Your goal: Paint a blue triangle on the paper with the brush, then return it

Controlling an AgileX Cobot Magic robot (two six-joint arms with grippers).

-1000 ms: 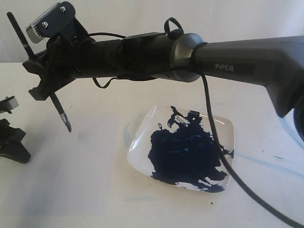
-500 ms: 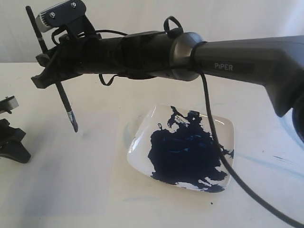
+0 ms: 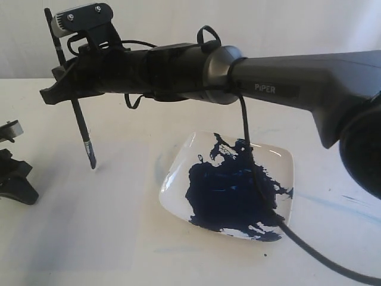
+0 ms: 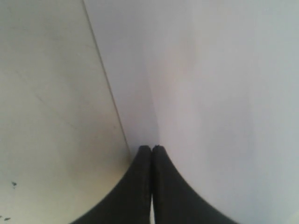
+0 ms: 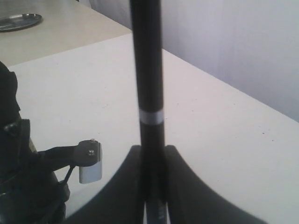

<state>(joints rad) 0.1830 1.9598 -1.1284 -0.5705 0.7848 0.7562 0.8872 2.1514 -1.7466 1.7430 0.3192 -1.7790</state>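
Observation:
My right gripper point(image 3: 70, 94) reaches across to the left of the exterior view and is shut on the brush point(image 3: 83, 134), a thin black stick. The brush hangs nearly upright, its blue-stained tip point(image 3: 91, 162) just above the cream tabletop, left of the dish. In the right wrist view the brush point(image 5: 147, 70) with its silver band rises from between the fingers of the right gripper point(image 5: 152, 149). The paper point(image 3: 178, 262) is barely distinct and seems to lie left of the dish. The blue triangle is out of view. My left gripper point(image 4: 152, 148) is shut and empty.
A white square dish point(image 3: 181, 156) holding a large dark-blue paint pool point(image 3: 229, 193) sits at the middle of the table. The right arm's black cable point(image 3: 286, 229) trails over the dish. The left arm point(image 3: 13, 179) rests at the left edge. Faint blue smears point(image 3: 348, 205) mark the table at the right.
The right gripper has turned and shifted slightly right, swinging the brush from a slant to nearly upright. Its tip has dropped a little. The left arm has not moved.

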